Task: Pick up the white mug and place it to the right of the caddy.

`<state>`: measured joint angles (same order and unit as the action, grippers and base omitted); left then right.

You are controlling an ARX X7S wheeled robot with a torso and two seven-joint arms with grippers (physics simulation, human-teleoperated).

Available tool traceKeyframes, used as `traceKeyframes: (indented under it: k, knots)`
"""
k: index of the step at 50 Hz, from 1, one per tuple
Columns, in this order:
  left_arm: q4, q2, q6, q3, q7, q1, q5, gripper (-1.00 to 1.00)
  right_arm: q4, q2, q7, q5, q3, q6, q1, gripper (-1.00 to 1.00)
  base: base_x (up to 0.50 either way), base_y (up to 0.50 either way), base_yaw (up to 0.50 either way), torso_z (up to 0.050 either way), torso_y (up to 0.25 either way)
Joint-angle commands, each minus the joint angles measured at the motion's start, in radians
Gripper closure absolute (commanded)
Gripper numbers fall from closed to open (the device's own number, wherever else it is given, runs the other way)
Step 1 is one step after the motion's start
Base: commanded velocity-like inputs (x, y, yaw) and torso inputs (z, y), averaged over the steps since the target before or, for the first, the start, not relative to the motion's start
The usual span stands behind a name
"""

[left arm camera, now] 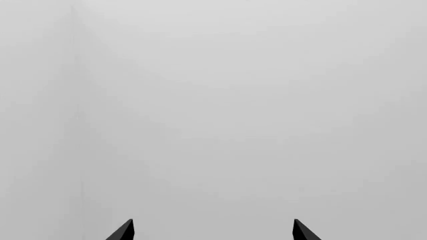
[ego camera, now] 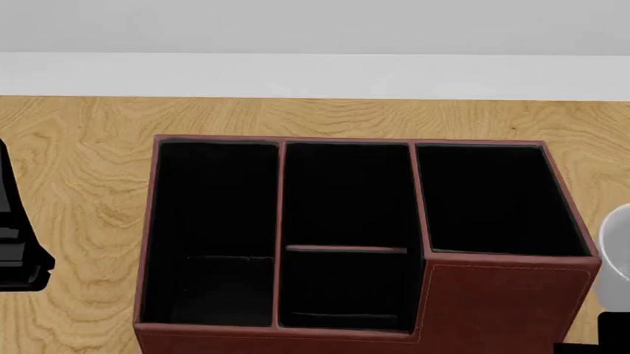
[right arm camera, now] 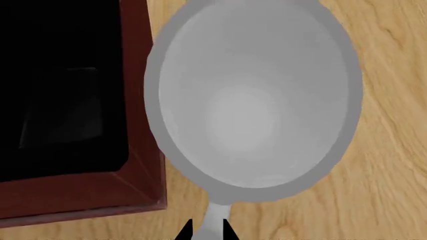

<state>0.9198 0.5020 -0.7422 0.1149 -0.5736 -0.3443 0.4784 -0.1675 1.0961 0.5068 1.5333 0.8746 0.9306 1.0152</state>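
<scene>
Right under the right wrist camera sits the mug [right arm camera: 250, 100], seen straight down its mouth, its pale bowl filling most of that view and its handle [right arm camera: 215, 220] pointing back toward the camera. Two dark tips of the right gripper [right arm camera: 208, 231] close narrowly on that handle, one on each side, so the jaws look pinched on it; taking the handle rather than the wide body makes sense, since the body seems too broad for so small a span. Just beside the mug stands the caddy [right arm camera: 143, 165], its red-brown wall running along the mug's side with black lining beyond; whether the two touch cannot be told. From the head view the caddy [ego camera: 492, 295] fills the wooden table [ego camera: 79, 184], its taller end section on the right, and a sliver of the mug [ego camera: 618, 251] shows at the right edge just past that end. So the mug appears already at the spot the task asks for; whether it rests on the wood or hangs slightly above it is not clear from above. Letting go and backing off along the handle's line, once it is down on the table, would be the likely way to finish, taking care not to tip it. On the other side, the left gripper [left arm camera: 213, 231] points at a blank grey surface, its tips spread wide and holding nothing.
</scene>
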Motion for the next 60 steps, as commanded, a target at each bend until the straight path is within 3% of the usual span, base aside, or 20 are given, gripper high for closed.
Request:
traceKeyframes:
  k: [1, 60]
  knots:
    - [0.0, 0.004, 0.003, 0.004, -0.006, -0.001, 0.001, -1.0, -0.029, -0.016, -0.028, -0.051, 0.001, -0.011, -0.002, 1.0, 0.0, 0.0, 0.0, 0.0, 0.0]
    - [0.005, 0.028, 0.027, 0.012, -0.034, 0.007, 0.018, -1.0, -0.179, -0.096, -0.108, -0.134, 0.042, -0.103, -0.085, 1.0, 0.0, 0.0, 0.0, 0.0, 0.001]
